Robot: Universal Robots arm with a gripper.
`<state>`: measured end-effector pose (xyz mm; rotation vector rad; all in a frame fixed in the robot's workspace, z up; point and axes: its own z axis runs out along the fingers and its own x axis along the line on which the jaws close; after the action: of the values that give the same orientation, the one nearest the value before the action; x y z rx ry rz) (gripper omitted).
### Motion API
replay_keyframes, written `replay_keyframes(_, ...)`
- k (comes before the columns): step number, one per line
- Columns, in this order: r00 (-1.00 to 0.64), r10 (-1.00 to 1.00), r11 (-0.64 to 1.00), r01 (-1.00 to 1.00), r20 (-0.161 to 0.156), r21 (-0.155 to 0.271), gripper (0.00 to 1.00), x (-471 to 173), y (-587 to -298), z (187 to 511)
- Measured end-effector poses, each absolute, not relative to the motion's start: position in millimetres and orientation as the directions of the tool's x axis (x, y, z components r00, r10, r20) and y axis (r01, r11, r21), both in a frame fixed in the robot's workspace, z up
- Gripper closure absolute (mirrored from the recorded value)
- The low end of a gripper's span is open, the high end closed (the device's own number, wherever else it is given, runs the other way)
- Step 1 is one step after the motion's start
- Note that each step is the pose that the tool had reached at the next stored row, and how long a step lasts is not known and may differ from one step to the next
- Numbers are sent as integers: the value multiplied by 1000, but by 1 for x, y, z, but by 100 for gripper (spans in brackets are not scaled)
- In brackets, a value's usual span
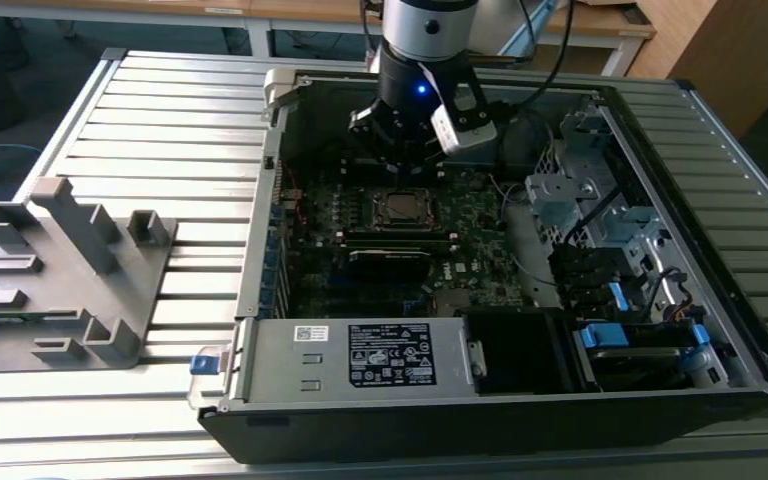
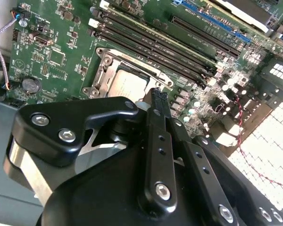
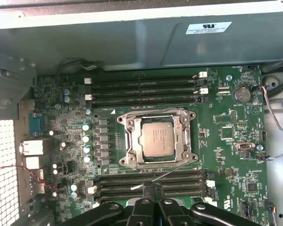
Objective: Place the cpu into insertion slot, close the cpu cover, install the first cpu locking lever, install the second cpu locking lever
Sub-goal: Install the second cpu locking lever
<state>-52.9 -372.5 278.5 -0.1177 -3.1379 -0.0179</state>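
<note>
cpu: the pale silver-grey cpu is lying flat inside the insertion slot, near the middle of the green motherboard; it is also showing in the second wrist view.
cpu cover: the silver cpu cover is lying down over the socket, framing the chip through its cut-out middle.
locking lever: a thin metal lever is slanting out from the socket's corner across the memory slots, toward the fingertips.
tool: the tool is hanging just above the board beside the socket, its two black fingers pressing together with no gap, holding nothing.
arm: in the exterior view the arm is reaching down with the tool into the open computer case.
surroundings: the case is resting on a slatted metal surface; a grey fixture is standing on it toward the exterior view's left.
</note>
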Motion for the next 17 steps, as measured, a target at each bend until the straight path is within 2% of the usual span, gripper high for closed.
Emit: replay_keyframes(17,-997,75,997,75,2,10,89,-53,-373,266)
